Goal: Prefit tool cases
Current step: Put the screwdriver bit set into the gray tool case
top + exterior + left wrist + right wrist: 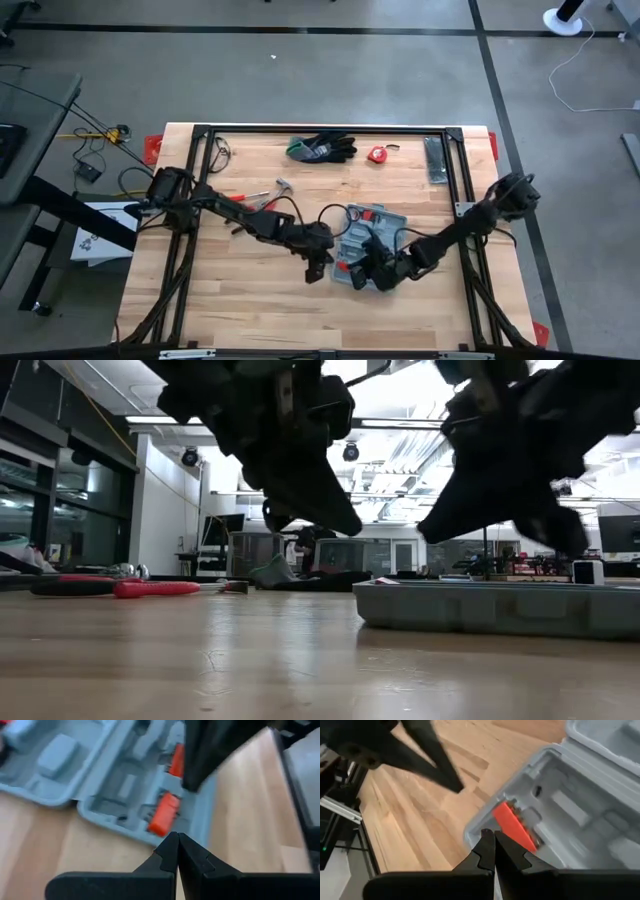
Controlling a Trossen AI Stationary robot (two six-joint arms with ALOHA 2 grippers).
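Both hands closed, nothing held: left hand beside open tool case, right hand over it; case could be shoved across desk.

The case is showing matt grey-blue moulded plastic, with glossy orange plastic inserts lying inside it. Under the case, the table is presenting smooth pale planked wood.

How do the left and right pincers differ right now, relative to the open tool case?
The left pincer hangs over bare wood just beside the tool case, while the right pincer sits over the case's near corner. In its wrist view the left pincer points at the case's edge from outside; the right pincer points into a recess holding an orange piece. Both are shut and hold nothing.
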